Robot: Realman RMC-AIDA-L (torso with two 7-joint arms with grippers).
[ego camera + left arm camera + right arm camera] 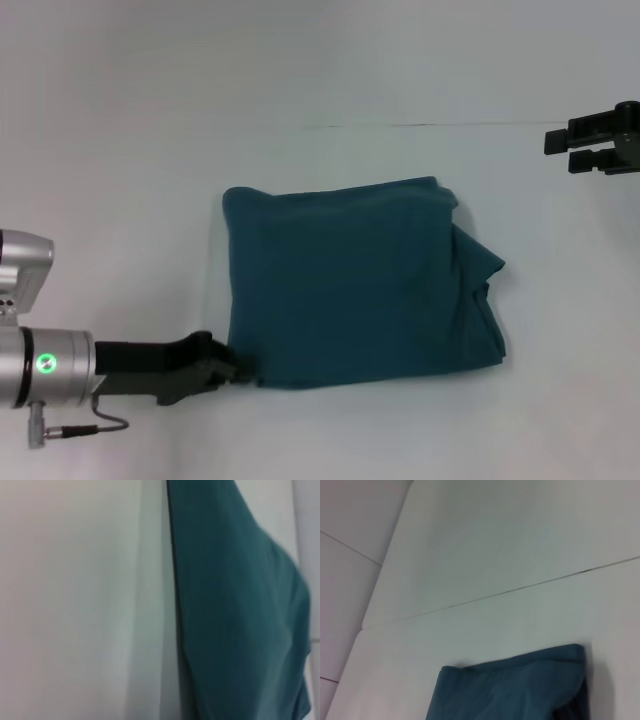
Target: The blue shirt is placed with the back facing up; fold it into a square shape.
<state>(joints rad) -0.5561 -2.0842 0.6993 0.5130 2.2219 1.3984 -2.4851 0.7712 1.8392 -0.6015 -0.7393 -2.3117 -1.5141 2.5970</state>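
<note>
- The white surface [130, 140] fills the head view, with a thin dark seam line [420, 124] running across its far part; the same seam crosses the right wrist view.
- The blue shirt [350, 285] lies in the middle of the surface, folded into a rough square with plain teal cloth facing up. Its left, far and near edges are fairly straight. On its right side, layers of cloth bunch and stick out past the main fold in a loose point.
- No lettering, label or brand can be read on the shirt or elsewhere in any view.
- The left wrist view shows much of the shirt [235, 610] against the surface.
- The right wrist view shows the far edge of the shirt [515, 685] lying flat, with one corner thicker and casting a shadow.
- The left hand [240, 372] sits low at the shirt's near left corner, its tips touching the cloth; whether it is pinching the corner or has let go cannot be told.
- The right hand [558, 152] is held far to the right, well apart from the shirt, its fingers spread with nothing between them.
</note>
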